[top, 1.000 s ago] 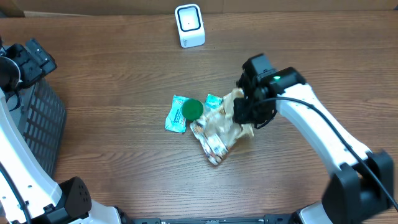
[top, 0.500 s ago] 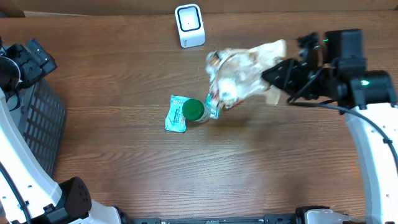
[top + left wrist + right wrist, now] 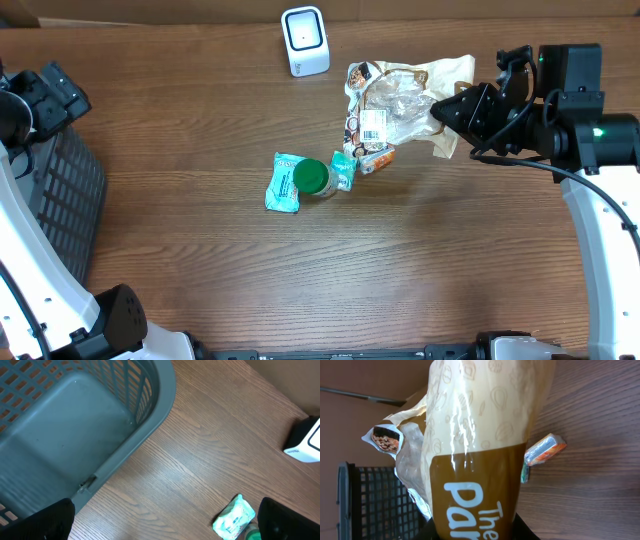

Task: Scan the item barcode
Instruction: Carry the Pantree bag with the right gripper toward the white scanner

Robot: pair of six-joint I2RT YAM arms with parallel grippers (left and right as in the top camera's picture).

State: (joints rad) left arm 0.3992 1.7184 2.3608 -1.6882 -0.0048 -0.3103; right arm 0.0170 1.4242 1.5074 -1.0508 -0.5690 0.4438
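Two grippers are in view, and we treat them separately. The right gripper [image 3: 447, 112] is clamped on one end of the snack bag [image 3: 400, 92]. The bag hangs clear of the table [image 3: 200, 280], to the right of the scanner [image 3: 305, 40] and apart from it. The left gripper [image 3: 165, 510] stands spread wide with nothing between its fingers, above the rim of the basket [image 3: 75, 435].

We judge the snack bag to be light and soft. It is thin, glossy film that crumples and droops from the held end, and the wrist view shows glare running along it. We therefore expect a slippery surface and loose contents that may shift when the bag is tilted.

The barcode label [image 3: 373, 122] sits on the free end, facing up. We recommend holding the bag by the flat margin at the end opposite the label, as the present grip does. This leaves the code uncovered. A firm pinch is acceptable on the film, but a grip near the label would wrinkle it.

We note one risk: the unsupported end can fold over and hide the code when it is turned toward the scanner.

A green-capped bottle [image 3: 311, 177], a teal packet [image 3: 285, 183] and an orange packet [image 3: 378, 157] lie on the table below the bag.
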